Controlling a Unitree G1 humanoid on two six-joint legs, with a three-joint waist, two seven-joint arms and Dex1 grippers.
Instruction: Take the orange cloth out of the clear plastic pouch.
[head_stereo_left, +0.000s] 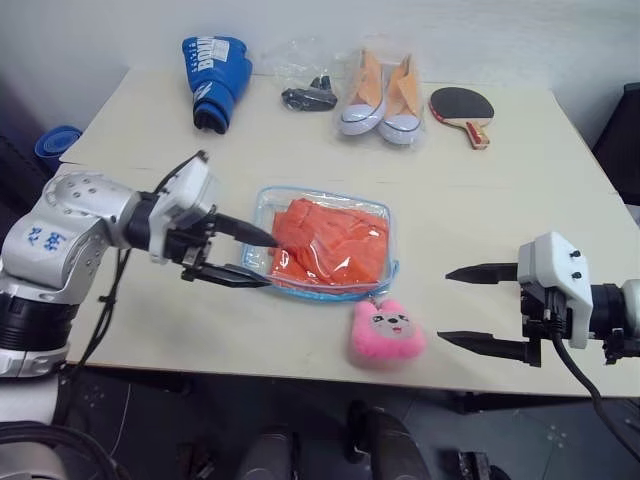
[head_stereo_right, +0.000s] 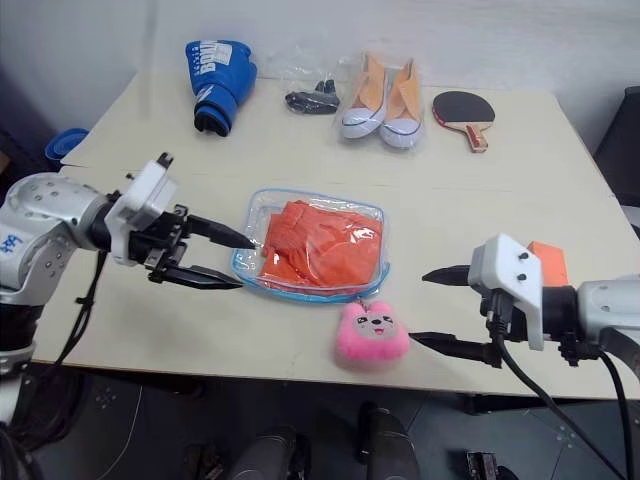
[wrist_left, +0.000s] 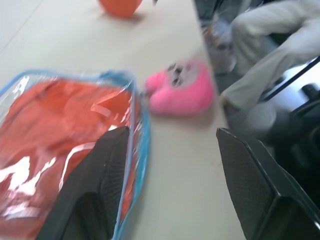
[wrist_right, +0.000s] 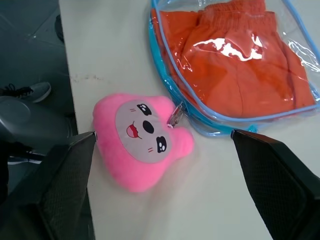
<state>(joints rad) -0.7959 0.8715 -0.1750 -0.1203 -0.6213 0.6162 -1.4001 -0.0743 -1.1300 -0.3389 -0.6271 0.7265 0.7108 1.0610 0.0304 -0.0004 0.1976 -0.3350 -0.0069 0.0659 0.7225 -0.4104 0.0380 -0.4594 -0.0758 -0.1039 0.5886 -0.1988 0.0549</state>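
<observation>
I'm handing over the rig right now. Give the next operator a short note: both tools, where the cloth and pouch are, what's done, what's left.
Left tool: open, at the left edge of the clear plastic pouch, one finger over the pouch's edge, the other alongside it. Holding nothing.
Right tool: wide open, hovering apart from the pouch, to the right of the pink plush charm. Holding nothing.
Orange cloth: inside the pouch, which lies flat mid-table; the charm lies at the pouch's near corner, attached to it.
Done: nothing I can confirm; cloth is not out.
Left: steady the pouch, find its opening, pull the cloth out.
</observation>
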